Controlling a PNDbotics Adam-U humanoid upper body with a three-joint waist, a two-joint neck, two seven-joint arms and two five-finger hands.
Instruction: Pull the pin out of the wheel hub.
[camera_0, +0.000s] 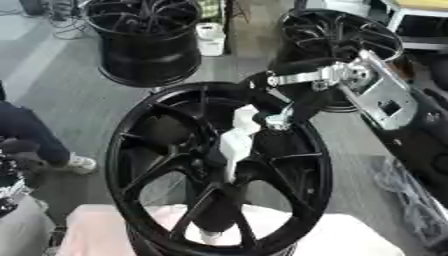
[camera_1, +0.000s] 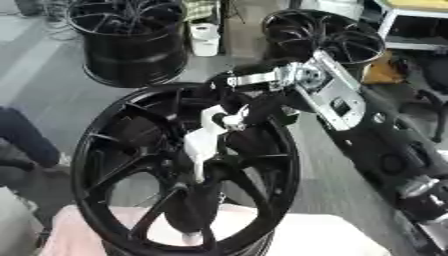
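two spare black wheels on grey floor behind

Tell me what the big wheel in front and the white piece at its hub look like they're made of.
The wheel looks like cast metal, probably alloy, with a glossy black finish: thin rigid spokes and faint sheen on the rim. The white pin looks like matte plastic, blocky and uniformly white, though painted metal can't be ruled out. The right hand is at its top.

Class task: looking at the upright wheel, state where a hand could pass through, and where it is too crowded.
Free: the gaps between spokes in the black wheel's lower left half, bordered by rim and hub. Crowded: the upper centre, where the right hand sits against the white pin at the hub.
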